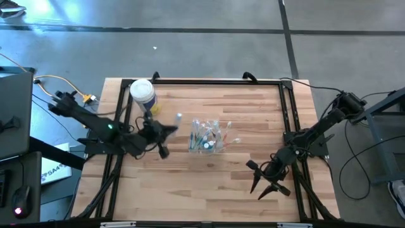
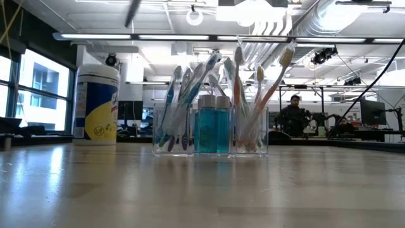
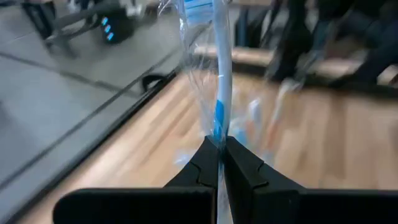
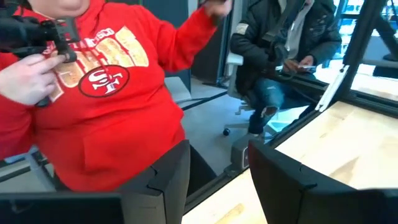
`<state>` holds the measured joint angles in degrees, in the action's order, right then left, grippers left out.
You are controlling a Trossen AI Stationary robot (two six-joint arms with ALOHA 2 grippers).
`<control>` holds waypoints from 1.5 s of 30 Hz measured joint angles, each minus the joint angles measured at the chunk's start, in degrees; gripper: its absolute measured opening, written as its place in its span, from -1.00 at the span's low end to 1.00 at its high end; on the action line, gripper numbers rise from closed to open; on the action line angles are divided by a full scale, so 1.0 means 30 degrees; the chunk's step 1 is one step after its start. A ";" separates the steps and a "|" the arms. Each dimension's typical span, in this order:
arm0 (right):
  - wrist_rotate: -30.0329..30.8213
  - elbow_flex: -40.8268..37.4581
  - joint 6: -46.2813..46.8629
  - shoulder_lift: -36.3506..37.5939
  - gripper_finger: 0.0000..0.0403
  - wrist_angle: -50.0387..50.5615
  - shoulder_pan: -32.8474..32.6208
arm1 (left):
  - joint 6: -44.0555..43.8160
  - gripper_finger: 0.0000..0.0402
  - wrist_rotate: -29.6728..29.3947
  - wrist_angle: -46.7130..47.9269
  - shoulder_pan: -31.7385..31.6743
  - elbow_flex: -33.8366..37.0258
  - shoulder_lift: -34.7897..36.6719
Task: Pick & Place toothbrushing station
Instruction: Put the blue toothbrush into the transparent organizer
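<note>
Clear plastic catches the light at mid-table: the toothbrush holder [image 1: 207, 140] sits on the butcher-block table [image 1: 209, 183], a see-through box packed with pastel toothbrushes [image 2: 190, 95] fanning upward and outward. From the low view, two small blue bottles with white caps [image 2: 213, 123] stand upright at its centre, brushes leaning to either side of them.

Over to the left gripper [image 1: 169, 130], and it's busy: it hangs just beside the holder, on the side toward the wipes canister. Its wrist view shows the two dark fingers [image 3: 202, 171] pinched tight together on a wrapped toothbrush [image 3: 222, 74], white handle with a blue patch, crinkly clear wrapper around it, the brush rising straight out from between the fingertips. Beyond it, blurred, are more brushes over the wood.

The wipes canister [image 1: 143, 94], white lid and yellow label, stands upright near the table's far left corner, well apart from the holder.

Right gripper [image 1: 264, 185] next: it is held well above the near right part of the table, clear of everything, its fingers spread partway with nothing between them. Its wrist view looks off past the table's edge to a person in a red sweatshirt [image 4: 106, 93] sitting close, and another person seated [image 4: 280, 56] behind. In the low view a further person [image 2: 295, 111] sits far back in the room.
</note>
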<state>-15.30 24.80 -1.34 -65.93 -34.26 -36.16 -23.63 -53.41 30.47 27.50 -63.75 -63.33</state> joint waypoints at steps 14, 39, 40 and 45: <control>0.0371 0.0000 -0.0640 0.0000 -0.23 -0.0421 0.0109 | 0.6316 -0.99 -0.0031 -2.7897 0.0876 1.2675 -0.2605; 0.2141 0.0000 -0.1126 0.0000 -0.23 -0.0488 0.0109 | 0.4392 -0.99 -0.0055 -3.1411 -0.0681 1.2611 -0.7752; 0.2143 0.0000 -0.1129 0.0000 -0.23 -0.0511 0.0109 | 0.4229 -0.99 -0.0078 -3.1311 -0.0681 1.2611 -0.7777; 0.2146 0.0000 -0.1129 0.0000 -0.23 -0.0533 0.0109 | 0.2916 -0.99 -0.0430 -3.1334 -0.0686 1.2604 -0.9066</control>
<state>-8.86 24.80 -4.73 -65.93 -35.86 -35.83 -14.88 -54.70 -63.53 25.44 -25.93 -90.53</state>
